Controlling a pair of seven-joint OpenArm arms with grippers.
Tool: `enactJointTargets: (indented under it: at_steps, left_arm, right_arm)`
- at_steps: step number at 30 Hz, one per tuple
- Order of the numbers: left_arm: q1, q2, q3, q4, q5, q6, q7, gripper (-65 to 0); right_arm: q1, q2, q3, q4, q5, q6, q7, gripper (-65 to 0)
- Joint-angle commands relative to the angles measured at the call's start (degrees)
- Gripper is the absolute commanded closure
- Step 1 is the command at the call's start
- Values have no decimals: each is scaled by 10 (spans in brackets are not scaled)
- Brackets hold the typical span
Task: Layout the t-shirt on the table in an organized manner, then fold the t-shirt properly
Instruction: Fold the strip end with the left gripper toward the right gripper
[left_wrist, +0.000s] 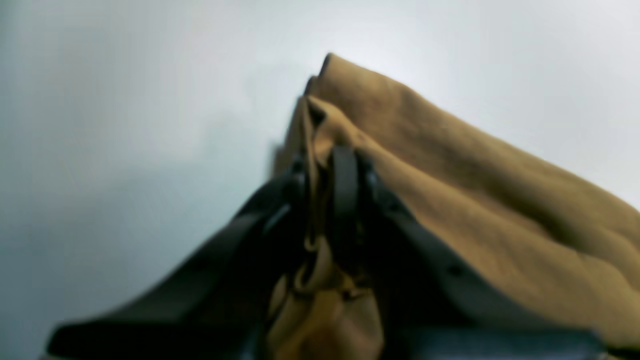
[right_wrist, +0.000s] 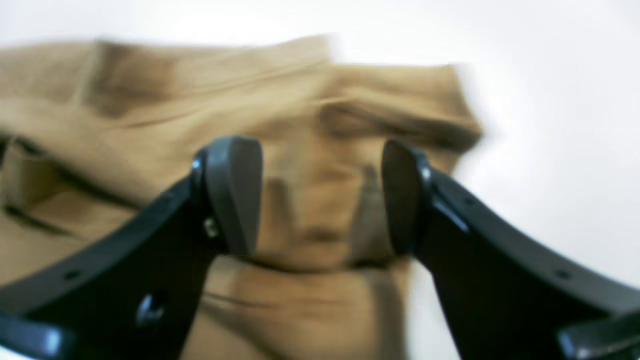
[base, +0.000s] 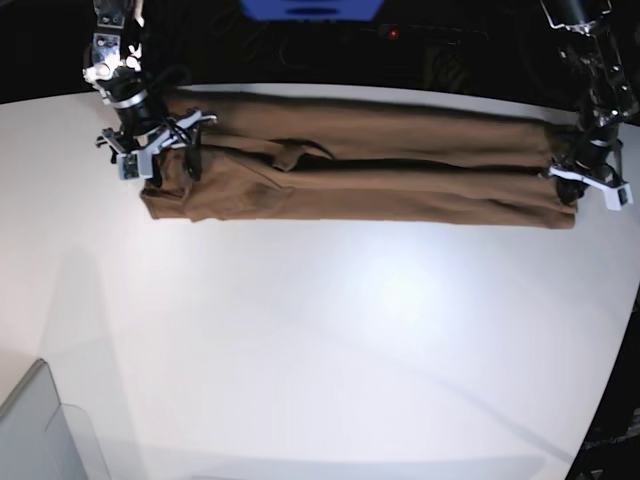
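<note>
Tan t-shirt (base: 360, 165) lengthwise across table (base: 330, 340); left pincer (left_wrist: 320, 175) clenched on it, right pincer (right_wrist: 322, 195) released.

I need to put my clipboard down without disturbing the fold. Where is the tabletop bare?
The glossy white table is bare across its whole near part, from the tan-brown cloth t-shirt down to the grey translucent bin corner. The far strip is crowded: the shirt spans it, with the left gripper clamped on one end and the right gripper, jaws apart, over the other.

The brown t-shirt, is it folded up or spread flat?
Folded. The tan-brown cloth t-shirt lies as a long narrow band on the glossy white table, its sides turned in.
</note>
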Motion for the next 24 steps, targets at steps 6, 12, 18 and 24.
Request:
enactJointTargets:
  at_steps: [6,12,18,24]
  left_arm:
    - [-41,-47,-2,27,-10,-8,-20,0]
    - [-41,-64,-2,39,-15,-7,-20,0]
    - [2,-36,1,140,-13,-8,-20,0]
    - [62,32,32,275,3,-7,-20,0]
  right_arm:
    - [20,-9,-58,12,5,2,12,-384]
    - [52,-10,-112,8,5,-1,-18,-384]
    - [68,-10,-113,8,5,-1,-54,-384]
    - [68,-10,-113,9,5,-1,-53,-384]
